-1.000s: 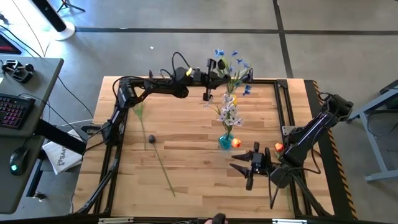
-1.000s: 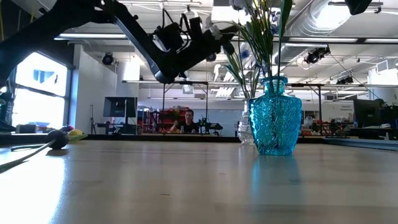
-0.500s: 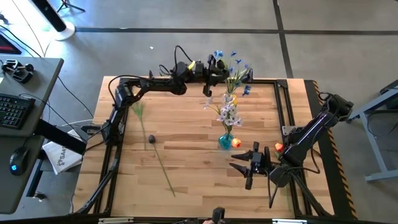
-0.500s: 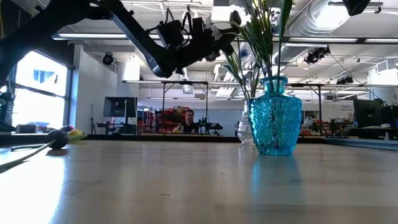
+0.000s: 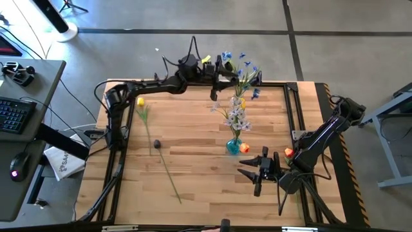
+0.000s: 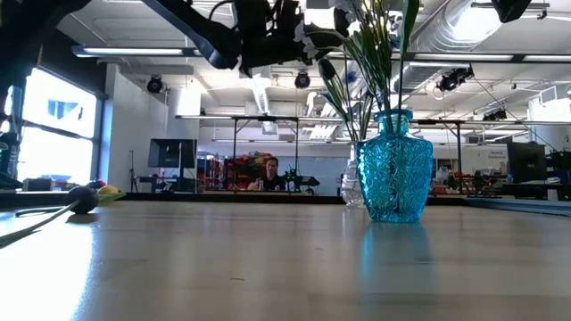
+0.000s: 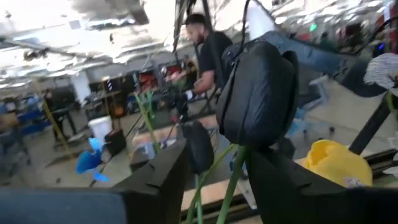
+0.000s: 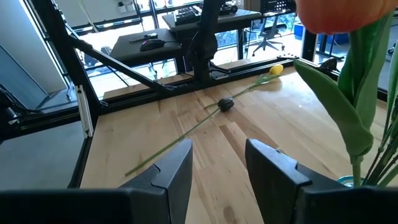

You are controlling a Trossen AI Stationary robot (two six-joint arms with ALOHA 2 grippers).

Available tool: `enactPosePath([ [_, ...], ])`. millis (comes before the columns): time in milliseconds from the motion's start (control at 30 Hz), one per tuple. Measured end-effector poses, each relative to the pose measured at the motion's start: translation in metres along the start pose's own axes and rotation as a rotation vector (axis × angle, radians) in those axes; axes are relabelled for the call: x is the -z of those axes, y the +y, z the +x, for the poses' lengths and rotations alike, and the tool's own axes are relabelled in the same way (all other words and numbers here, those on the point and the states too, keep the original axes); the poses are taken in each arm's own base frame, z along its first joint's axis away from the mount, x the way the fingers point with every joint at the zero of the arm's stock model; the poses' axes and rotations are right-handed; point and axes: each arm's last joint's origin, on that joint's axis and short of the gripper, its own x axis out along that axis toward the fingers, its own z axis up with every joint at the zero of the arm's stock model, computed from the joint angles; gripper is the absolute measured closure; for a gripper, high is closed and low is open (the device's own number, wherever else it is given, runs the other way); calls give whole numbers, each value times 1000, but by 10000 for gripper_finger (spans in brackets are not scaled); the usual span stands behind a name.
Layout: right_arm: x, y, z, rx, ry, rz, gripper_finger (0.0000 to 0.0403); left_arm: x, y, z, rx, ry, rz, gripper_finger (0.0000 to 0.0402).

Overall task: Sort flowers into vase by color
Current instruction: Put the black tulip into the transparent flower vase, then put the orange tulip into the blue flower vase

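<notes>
- Wooden bench (image 5: 193, 122) under a straight-down camera, with open workshop floor around it, was what I had to work from.
- On my left arm, the left end effector (image 5: 225, 67) hung high over the far edge of the bench, right beside the blue flowers (image 5: 239, 64) standing there.
- From that wrist I saw its fingers (image 7: 163, 180) parted, with the green stem of a dark-headed flower (image 7: 258, 93) running up between them. It looked loose rather than pinched, though I could not be sure the stem cleared both fingers.
- Near the middle of the bench stood the teal vase (image 5: 233, 147), holding pale flowers (image 5: 237, 116), and an orange flower (image 5: 244, 147) stood in it too.
- Two stems lay unsorted on the left half: a yellow flower (image 5: 140, 102) near the left arm's base, and a near-black flower (image 5: 165, 169).
- I judged that the next pick turned on the near-black flower. Its head lay well toward the near side and to the left of the left end effector, and its long stem ran on from there diagonally to the near edge.
- Both loose stems lay on the left arm's side, so I took that arm to be the nearer one.
- Waiting well above the bench beside the teal vase, the right end effector (image 5: 257, 171) had its fingers apart and held nothing.
</notes>
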Motion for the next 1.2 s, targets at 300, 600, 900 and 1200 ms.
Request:
enactPosePath([
  [300,0,0,0,1,3,-7,256,-13,0,-7,-82,95,-64,182],
  [600,1,-1,0,12,5,-19,256,-42,-1,-2,-173,353,-92,165],
  [900,2,-1,0,13,7,-18,256,-61,-17,1,-300,692,-111,165],
  [1200,2,-1,0,14,8,-23,256,-60,-22,-15,-283,928,-168,165],
])
